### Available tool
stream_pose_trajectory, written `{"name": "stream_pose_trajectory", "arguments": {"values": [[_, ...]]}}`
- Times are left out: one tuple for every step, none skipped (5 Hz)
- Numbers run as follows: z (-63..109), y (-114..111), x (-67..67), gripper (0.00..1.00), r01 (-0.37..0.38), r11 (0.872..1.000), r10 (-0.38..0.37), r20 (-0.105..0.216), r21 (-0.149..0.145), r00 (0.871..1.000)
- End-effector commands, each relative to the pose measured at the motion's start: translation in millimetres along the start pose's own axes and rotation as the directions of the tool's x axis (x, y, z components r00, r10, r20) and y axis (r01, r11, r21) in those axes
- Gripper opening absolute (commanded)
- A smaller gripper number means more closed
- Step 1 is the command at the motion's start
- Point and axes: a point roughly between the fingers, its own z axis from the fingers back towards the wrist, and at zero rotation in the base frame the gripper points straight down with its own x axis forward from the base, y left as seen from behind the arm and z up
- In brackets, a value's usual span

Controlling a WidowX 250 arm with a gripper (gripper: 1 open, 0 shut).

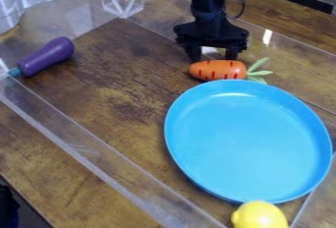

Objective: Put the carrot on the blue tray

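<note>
The orange carrot [218, 71] lies on the wooden table with its green top [258, 69] pointing right, just beyond the far rim of the blue tray [250, 195]. The tray is a large round shallow plate with nothing in it. My black gripper [213, 49] hangs directly behind and slightly above the carrot, its fingers pointing down and open, with nothing between them. It stands close to the carrot without holding it.
A purple eggplant [46, 55] lies at the far left of the table. A yellow lemon [260, 215] sits at the front edge, just past the tray's near rim. Clear plastic walls stand on the wooden tabletop [105, 114].
</note>
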Motion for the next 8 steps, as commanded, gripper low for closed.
{"name": "stream_pose_trajectory", "arguments": {"values": [[-13.1,-16.7,-18.7,1.00,0.029,1.000,-0.028,-0.050,0.007,0.998],[-13.7,-18.2,-21.0,1.00,0.035,0.999,-0.034,-0.057,0.015,0.998],[-11.3,-14.1,-17.2,0.00,0.041,0.999,-0.040,-0.063,0.021,0.997],[-4.4,-9.8,-12.3,0.00,0.052,0.998,-0.050,-0.066,0.023,0.997],[-5.0,-6.1,-12.3,0.00,0.051,0.998,-0.049,-0.068,0.024,0.996],[-5.8,-3.1,-11.6,0.00,0.052,0.998,-0.050,-0.067,0.020,0.996],[-4.7,-1.9,-8.8,0.00,0.083,0.997,-0.082,-0.069,0.005,0.994],[-3.5,-0.9,-5.8,0.00,0.113,0.994,-0.114,-0.071,-0.010,0.991]]}}
